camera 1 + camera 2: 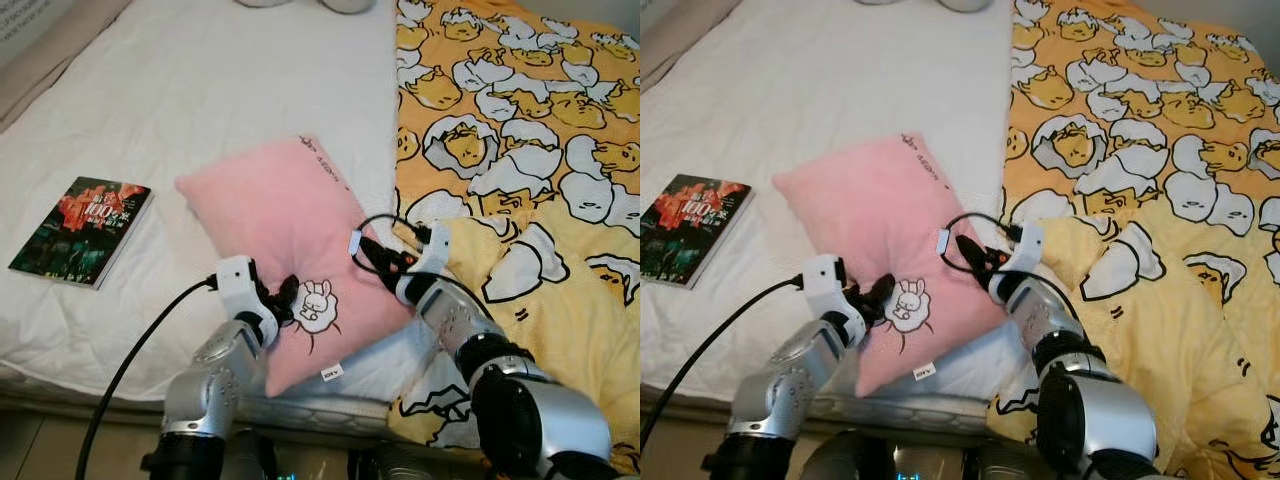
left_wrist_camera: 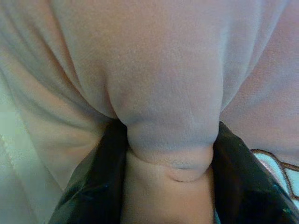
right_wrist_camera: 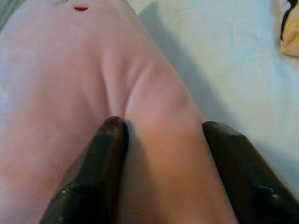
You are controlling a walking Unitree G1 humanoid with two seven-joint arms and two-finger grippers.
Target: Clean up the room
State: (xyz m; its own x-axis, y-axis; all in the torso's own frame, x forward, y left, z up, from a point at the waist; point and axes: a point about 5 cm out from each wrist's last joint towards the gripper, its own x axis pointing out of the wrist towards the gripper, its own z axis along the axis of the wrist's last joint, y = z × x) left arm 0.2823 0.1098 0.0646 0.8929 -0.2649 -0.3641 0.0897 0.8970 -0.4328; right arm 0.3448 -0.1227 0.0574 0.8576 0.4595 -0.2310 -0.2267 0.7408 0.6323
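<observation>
A pink pillow (image 1: 275, 215) with a white rabbit print (image 1: 318, 303) lies on the white bed sheet (image 1: 200, 90) near the front edge. My left gripper (image 1: 283, 300) pinches the pillow's near left side; its wrist view has pink fabric (image 2: 163, 93) bunched between the black fingers (image 2: 100, 182). My right gripper (image 1: 372, 262) grips the pillow's right edge, with a fold of pink fabric (image 3: 159, 126) between its fingers (image 3: 100, 163). A book with a dark red and green cover (image 1: 85, 228) lies flat on the sheet to the left.
A yellow duvet (image 1: 520, 150) printed with egg characters covers the right half of the bed and drapes over its front edge. White sheet stretches behind the pillow toward the headboard end. A beige strip (image 1: 50, 50) runs along the far left.
</observation>
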